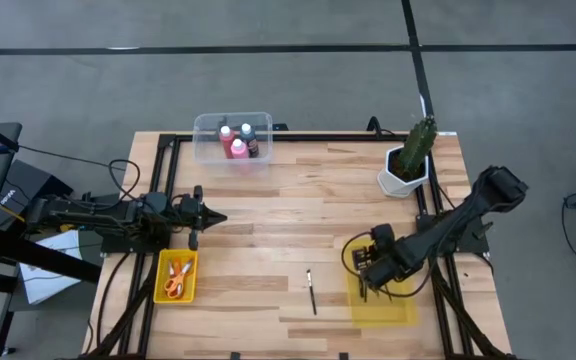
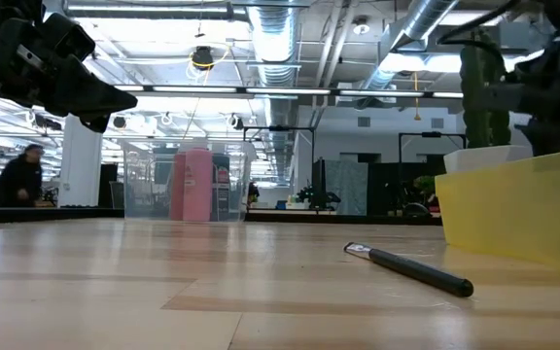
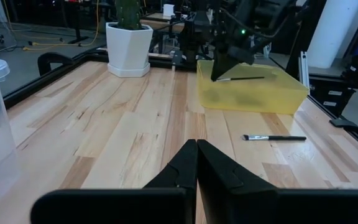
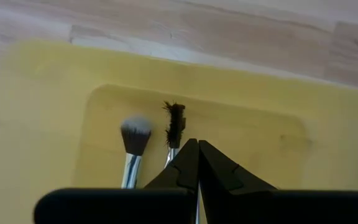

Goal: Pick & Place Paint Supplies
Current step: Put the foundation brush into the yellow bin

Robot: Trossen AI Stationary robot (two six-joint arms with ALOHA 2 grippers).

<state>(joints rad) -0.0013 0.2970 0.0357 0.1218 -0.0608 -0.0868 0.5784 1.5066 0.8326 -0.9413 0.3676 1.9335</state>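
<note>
My right gripper (image 1: 364,290) hangs over the yellow tray (image 1: 383,312) at the table's near right, shut on a thin dark-bristled brush (image 4: 174,124). A second brush (image 4: 133,142), with a pale-tipped head, lies on the tray's floor beside it. Another dark-handled brush (image 1: 311,292) lies flat on the wood left of the tray. Red and pink paint bottles (image 1: 236,143) stand in a clear bin at the far edge. Orange-handled scissors (image 1: 176,280) lie in a small yellow bin. My left gripper (image 1: 213,216) waits shut above the table's left side, pointing right. My right gripper pinches the brush between its two fingers on the shaft just behind the bristles (image 4: 172,152). The fingers slant down from above and lie across it. The brush (image 3: 244,78) sticks out level from the fingertips, clear above the tray (image 3: 253,96). The rest of the shaft shows beyond the fingers.
A green plant in a white pot (image 1: 408,165) stands at the far right, behind the tray. Black frame rails (image 1: 158,190) run along the table's left and right sides. Bare wood lies in the middle between the arms.
</note>
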